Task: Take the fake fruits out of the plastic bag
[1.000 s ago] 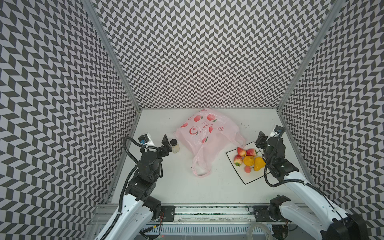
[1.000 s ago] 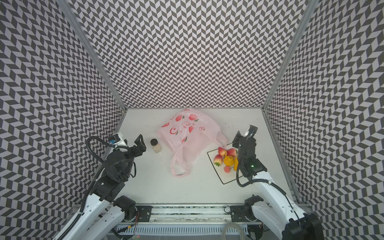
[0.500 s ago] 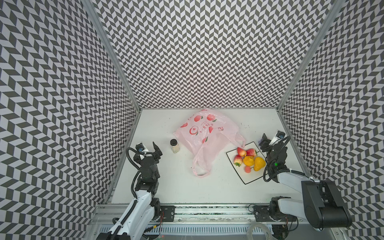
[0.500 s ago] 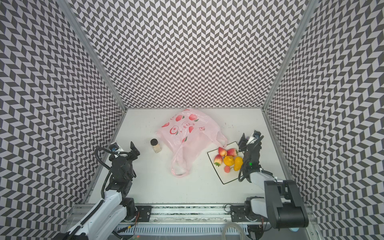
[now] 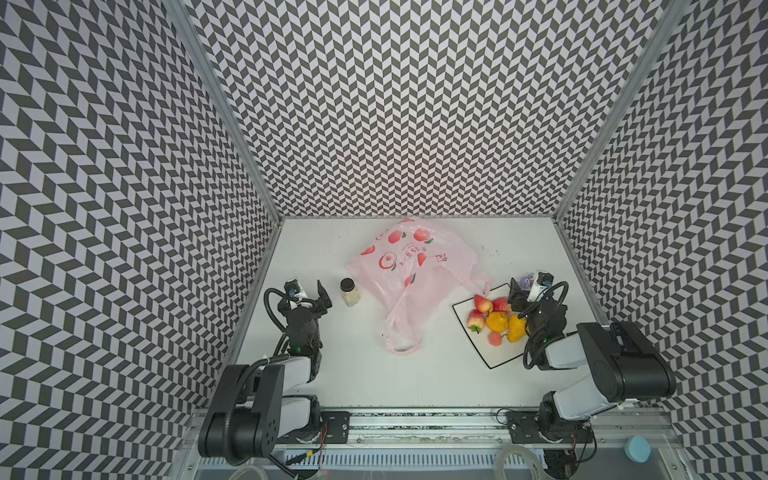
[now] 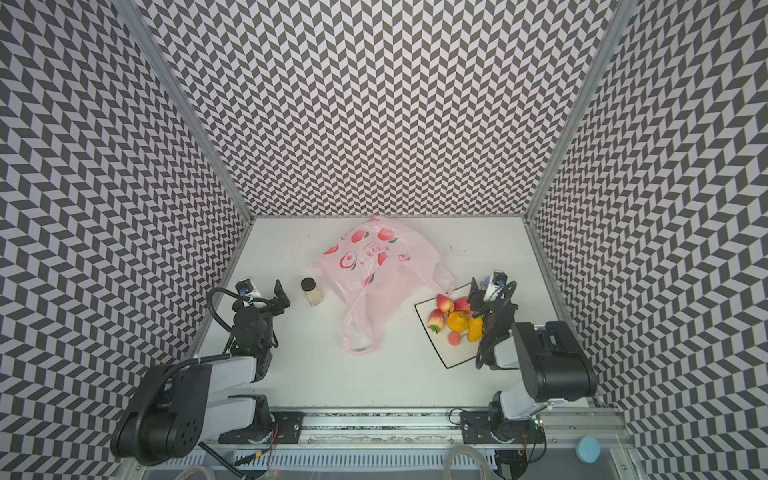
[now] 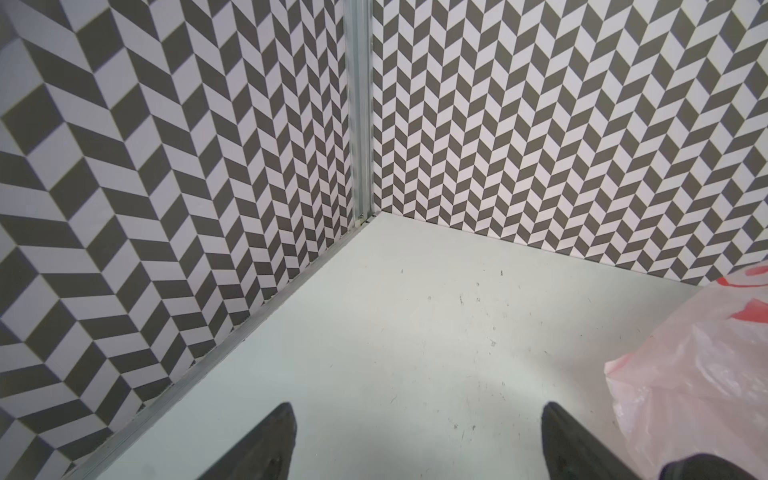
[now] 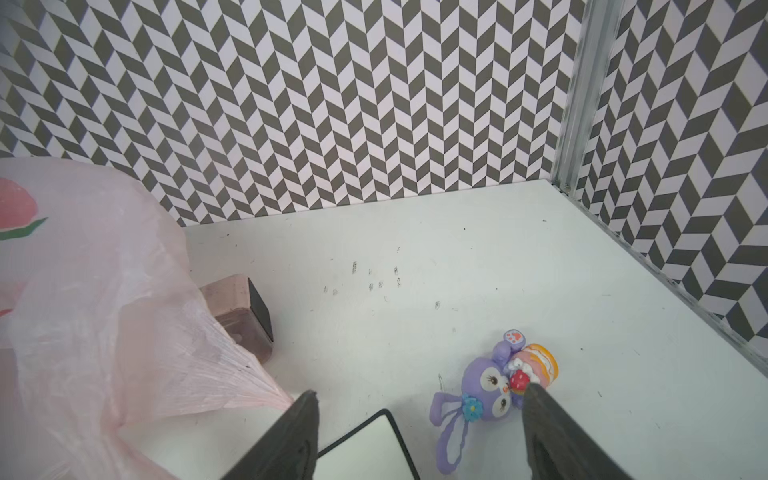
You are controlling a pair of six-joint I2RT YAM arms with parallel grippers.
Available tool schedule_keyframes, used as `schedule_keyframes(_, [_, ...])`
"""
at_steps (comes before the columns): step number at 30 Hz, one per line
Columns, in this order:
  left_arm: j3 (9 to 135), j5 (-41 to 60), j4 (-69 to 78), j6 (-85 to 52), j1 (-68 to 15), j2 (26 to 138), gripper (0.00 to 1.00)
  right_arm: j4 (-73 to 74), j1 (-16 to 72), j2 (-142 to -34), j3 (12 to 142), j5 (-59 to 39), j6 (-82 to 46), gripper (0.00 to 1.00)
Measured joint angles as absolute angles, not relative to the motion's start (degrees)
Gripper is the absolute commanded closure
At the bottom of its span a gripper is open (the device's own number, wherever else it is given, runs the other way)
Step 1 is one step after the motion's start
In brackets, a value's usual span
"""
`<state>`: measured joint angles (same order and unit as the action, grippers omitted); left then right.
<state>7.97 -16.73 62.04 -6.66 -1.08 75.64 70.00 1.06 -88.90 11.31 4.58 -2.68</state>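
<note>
Several fake fruits (image 5: 497, 322) (image 6: 457, 320) lie together on the white black-rimmed plate (image 5: 492, 359) (image 6: 453, 355): red strawberries, an orange one, a yellow one and a small pink-red ball. The pink plastic bag (image 5: 411, 266) (image 6: 370, 262) (image 7: 698, 374) (image 8: 104, 311) lies crumpled left of the plate, handles toward the front. My right gripper (image 5: 519, 293) (image 6: 476, 293) (image 8: 420, 388) hangs open over the plate's far corner (image 8: 365, 449), holding nothing. My left gripper (image 5: 311, 297) (image 6: 268, 297) (image 7: 417, 405) stands open and empty over bare table, left of the bag.
A small jar with a dark lid (image 5: 349, 291) (image 6: 311, 291) stands between my left gripper and the bag. A purple toy figure (image 8: 486, 386) lies just beyond the plate's far corner. A brownish block (image 8: 245, 316) shows under the bag's edge. Patterned walls close three sides.
Both arms have shifted their elbows, with the grippers still over much the same spots. The right gripper's jaws are about as open as before. Bag, fruits and plate have not moved.
</note>
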Motion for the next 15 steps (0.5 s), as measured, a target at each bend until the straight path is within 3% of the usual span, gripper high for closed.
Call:
schedule_keyframes(7, [7.1, -12.8, 79.1, -4.7, -0.9, 89.8, 0.01, 71.5, 1.0, -88.8, 11.6, 4.0, -2.6, 0.16])
schedule_keyframes(15, [13.0, -14.7, 75.3, -3.4, -2.9, 89.3, 0.0, 75.5, 1.0, -89.0, 11.5, 3.9, -2.6, 0.1])
